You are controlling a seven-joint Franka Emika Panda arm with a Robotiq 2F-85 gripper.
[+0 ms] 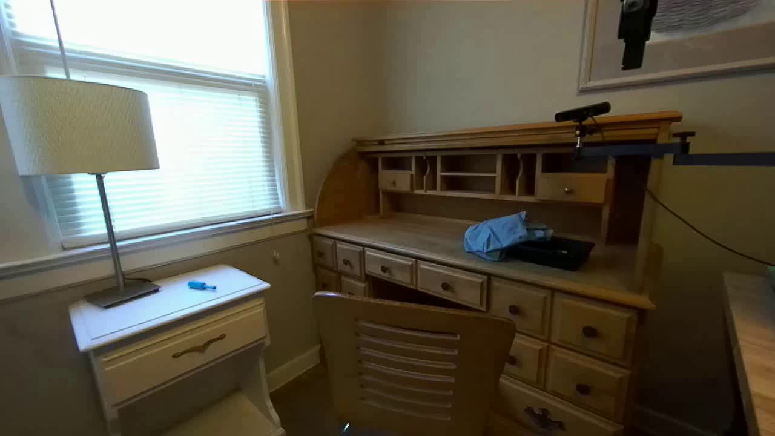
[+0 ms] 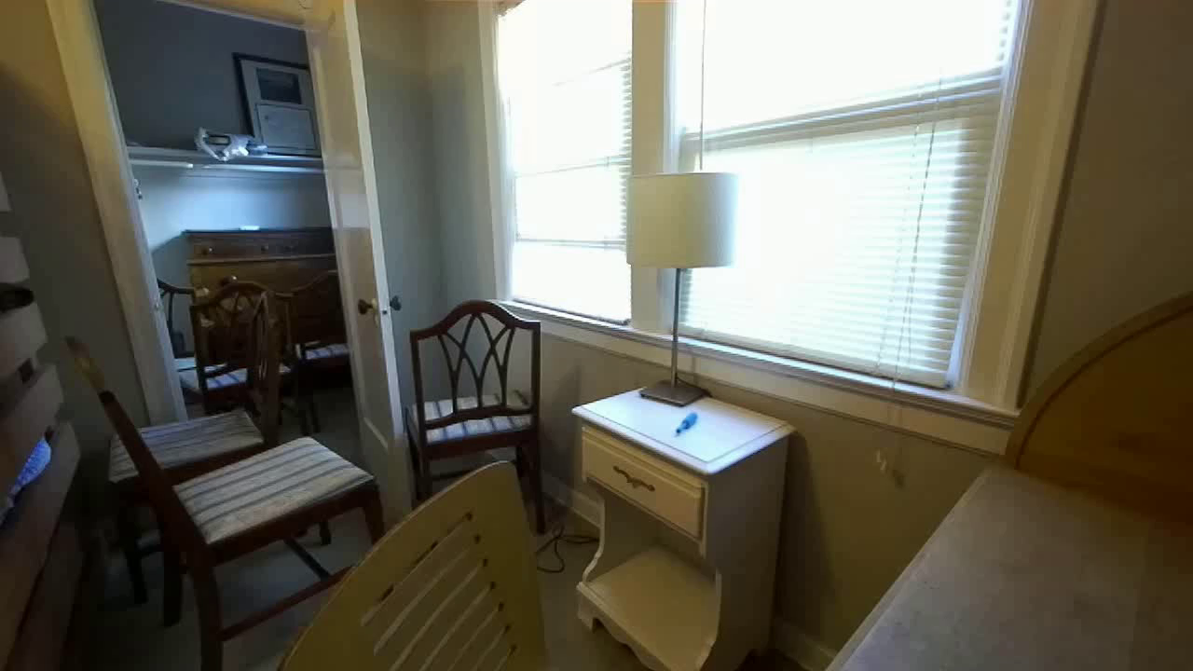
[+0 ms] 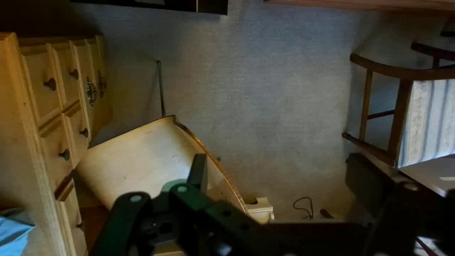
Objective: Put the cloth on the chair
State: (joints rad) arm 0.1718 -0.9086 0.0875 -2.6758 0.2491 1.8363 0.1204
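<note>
A crumpled light blue cloth (image 1: 496,236) lies on the roll-top desk, partly over a black tray (image 1: 554,252). A corner of the cloth shows at the lower left of the wrist view (image 3: 14,231). A light wooden chair with a slatted back (image 1: 418,357) stands in front of the desk; it also shows in an exterior view (image 2: 447,587) and in the wrist view (image 3: 142,153). My gripper (image 3: 279,169) is open and empty, with its fingers wide apart. In an exterior view a dark part of the gripper (image 1: 634,36) hangs high at the top right, well above the desk.
The desk (image 1: 399,230) has raised cubbies at its back. A camera on an arm (image 1: 582,112) juts over its right side. A white nightstand (image 1: 169,309) holds a lamp (image 1: 112,236) and a small blue object (image 1: 201,285). Striped-seat chairs (image 2: 270,485) stand near the doorway.
</note>
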